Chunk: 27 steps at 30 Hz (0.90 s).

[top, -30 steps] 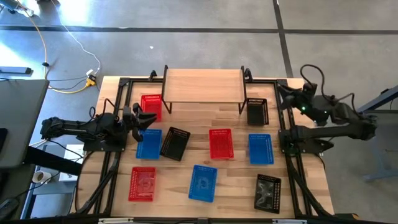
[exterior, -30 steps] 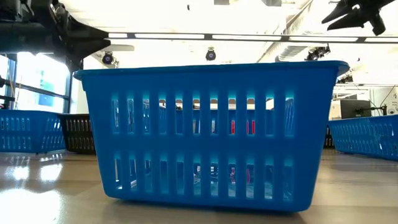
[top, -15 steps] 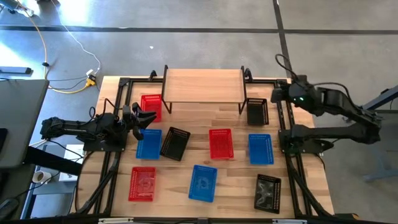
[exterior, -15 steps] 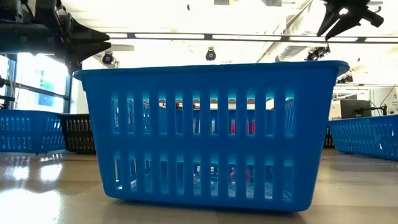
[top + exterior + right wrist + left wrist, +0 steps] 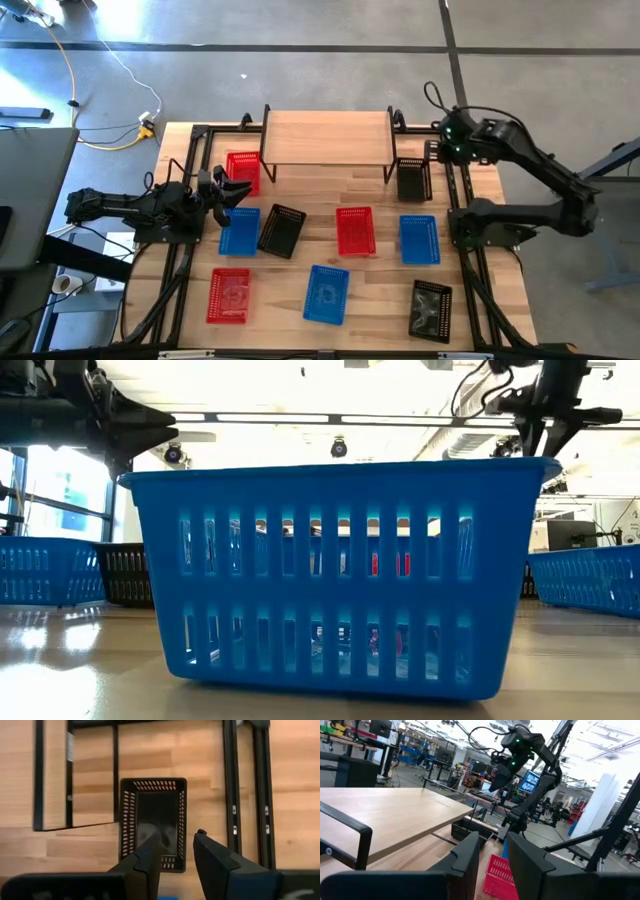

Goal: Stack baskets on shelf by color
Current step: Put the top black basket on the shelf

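Nine mesh baskets sit on their bases on the wooden table. Three are red (image 5: 243,172) (image 5: 354,230) (image 5: 229,296), three blue (image 5: 238,230) (image 5: 419,239) (image 5: 326,294), three black (image 5: 281,230) (image 5: 413,178) (image 5: 430,310). The shelf (image 5: 326,138) stands on its black legs at the far edge, bare. My right gripper (image 5: 434,152) hovers open, pointing steeply down over the black basket (image 5: 155,815) beside the shelf's right end, holding nothing. My left gripper (image 5: 238,188) waits open and about level at the left, above the far-left red basket.
Black frame rails (image 5: 458,215) run along both table sides beside the arm bases. In the low view the near blue basket (image 5: 335,575) fills the picture. The shelf's right legs (image 5: 39,780) stand close to the black basket. Bare wood lies between the basket rows.
My right gripper has come down over the black basket by the shelf, and has tipped from near level to pointing steeply down. The baskets and the left arm have kept still.
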Available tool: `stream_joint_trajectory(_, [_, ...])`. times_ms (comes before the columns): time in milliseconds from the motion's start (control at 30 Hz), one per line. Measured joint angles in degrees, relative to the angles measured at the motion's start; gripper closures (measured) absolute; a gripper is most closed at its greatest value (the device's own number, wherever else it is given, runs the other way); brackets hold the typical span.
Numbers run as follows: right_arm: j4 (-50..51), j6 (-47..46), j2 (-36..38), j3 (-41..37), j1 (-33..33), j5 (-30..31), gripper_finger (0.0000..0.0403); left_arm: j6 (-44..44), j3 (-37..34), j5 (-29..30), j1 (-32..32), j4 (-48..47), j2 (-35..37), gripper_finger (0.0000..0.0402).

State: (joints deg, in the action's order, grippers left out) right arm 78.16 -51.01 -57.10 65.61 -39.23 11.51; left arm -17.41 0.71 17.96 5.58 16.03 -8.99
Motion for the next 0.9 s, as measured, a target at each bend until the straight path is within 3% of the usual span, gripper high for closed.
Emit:
stream_joint_trajectory(267, [0.0,2.2,-6.2,0.0,-5.5,-2.6,0.0302,0.0,0.0,0.0,0.0,0.0,0.0,0.0312])
stream_joint_trajectory(600, [0.0,12.4,-17.8,0.0,-14.7,-11.1,0.0302,0.0,0.0,0.0,0.0,0.0,0.0,0.0312])
stream_joint_trajectory(900, [-0.2,15.5,-28.3,0.0,-18.0,-13.9,0.0302,0.0,0.0,0.0,0.0,0.0,0.0,0.0312])
